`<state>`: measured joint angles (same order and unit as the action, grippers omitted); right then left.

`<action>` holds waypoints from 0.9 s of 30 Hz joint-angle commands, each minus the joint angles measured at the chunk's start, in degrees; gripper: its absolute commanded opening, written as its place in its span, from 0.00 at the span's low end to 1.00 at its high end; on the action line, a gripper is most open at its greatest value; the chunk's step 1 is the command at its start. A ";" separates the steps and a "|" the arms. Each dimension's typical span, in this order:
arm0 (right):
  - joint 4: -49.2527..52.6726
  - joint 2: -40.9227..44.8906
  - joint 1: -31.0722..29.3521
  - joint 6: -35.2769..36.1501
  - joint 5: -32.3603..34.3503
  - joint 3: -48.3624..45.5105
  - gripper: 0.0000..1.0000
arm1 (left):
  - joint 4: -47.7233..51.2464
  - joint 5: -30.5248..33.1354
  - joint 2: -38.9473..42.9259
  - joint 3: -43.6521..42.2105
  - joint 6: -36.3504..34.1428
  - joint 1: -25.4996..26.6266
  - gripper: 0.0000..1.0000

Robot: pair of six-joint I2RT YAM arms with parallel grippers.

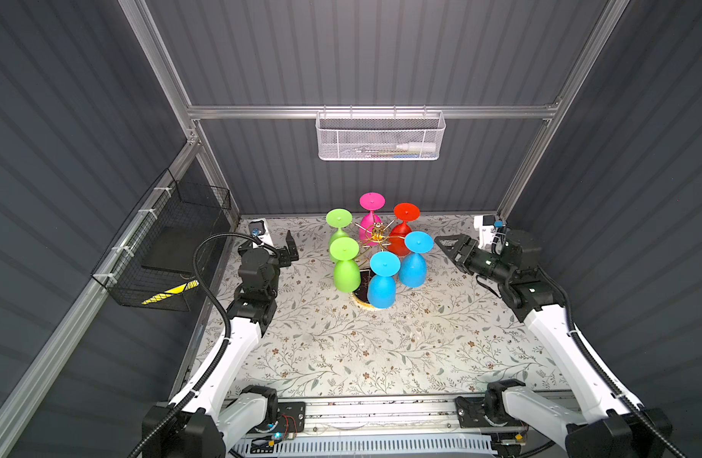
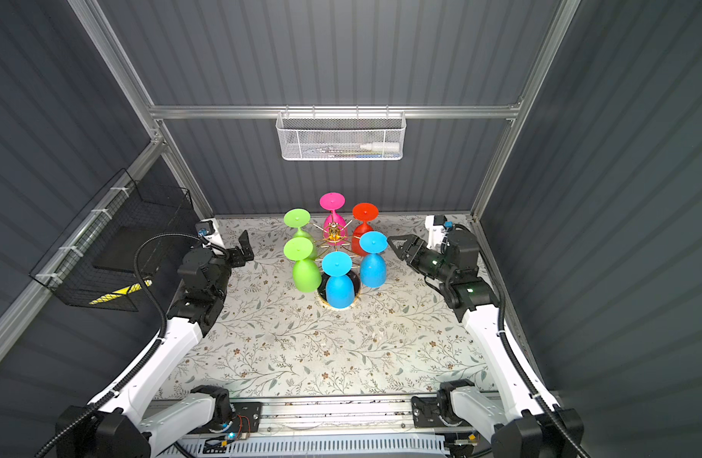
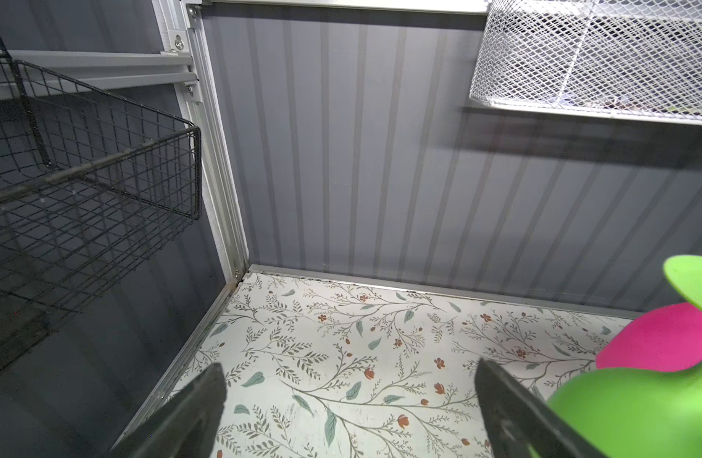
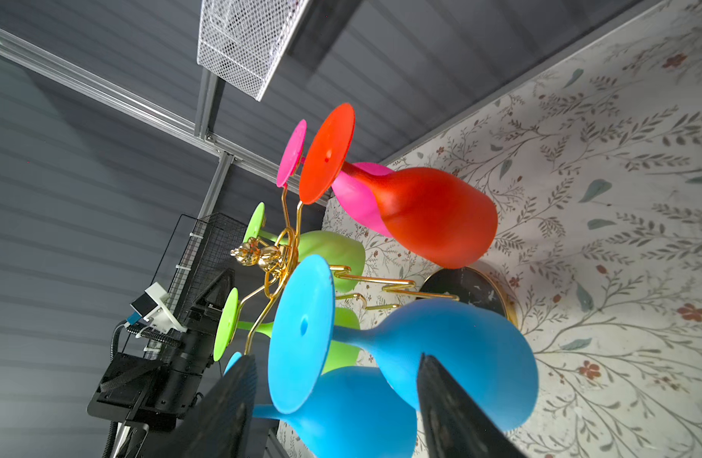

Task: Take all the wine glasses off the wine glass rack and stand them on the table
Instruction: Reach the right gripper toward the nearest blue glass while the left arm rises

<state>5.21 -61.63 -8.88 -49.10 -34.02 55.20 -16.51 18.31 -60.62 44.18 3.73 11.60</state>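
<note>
Wine glass rack [image 1: 377,234] stands at the back of the floral worktop [image 1: 381,349], six glasses [image 1: 371,222] hanging, grey ribbed walls [image 1: 381,59] around. Left tool [image 3: 349,365] gapes wide; right tool [image 4: 336,357], jaws apart, faces a blue glass [image 4: 472,349].

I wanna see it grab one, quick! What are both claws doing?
Left gripper: open, empty.
Right gripper: open, by a blue wine glass, not holding it.

Both top views: high overhead at the front, looking down on the whole table [image 1: 341,357]. Wrist cams low, close — left faces back wall [image 3: 381,158], right faces wine glass rack [image 4: 270,257].
</note>
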 commanded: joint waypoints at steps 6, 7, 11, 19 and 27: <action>-2.14 -5.83 -2.71 -4.15 -2.07 3.89 0.55 | 1.30 -1.86 1.01 -0.25 1.13 0.20 1.00; -2.67 -6.27 -2.80 -4.47 -2.50 4.09 0.53 | 1.35 -1.87 0.92 -0.23 1.04 0.19 1.00; -3.85 -7.08 -3.17 -5.48 -3.14 4.39 0.41 | 2.47 -1.53 0.60 0.46 0.62 0.18 0.99; -2.91 -6.34 -3.16 -5.74 -2.73 5.13 0.20 | 2.54 -1.65 0.35 0.47 0.67 0.19 1.00; -2.12 -5.18 -3.16 -6.61 -2.71 6.55 0.04 | 2.71 -1.95 0.41 0.47 0.97 0.20 1.00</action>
<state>2.63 -67.79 -11.79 -55.75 -36.18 60.23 -14.28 17.23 -60.38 44.18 4.16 11.60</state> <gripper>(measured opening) 0.058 0.996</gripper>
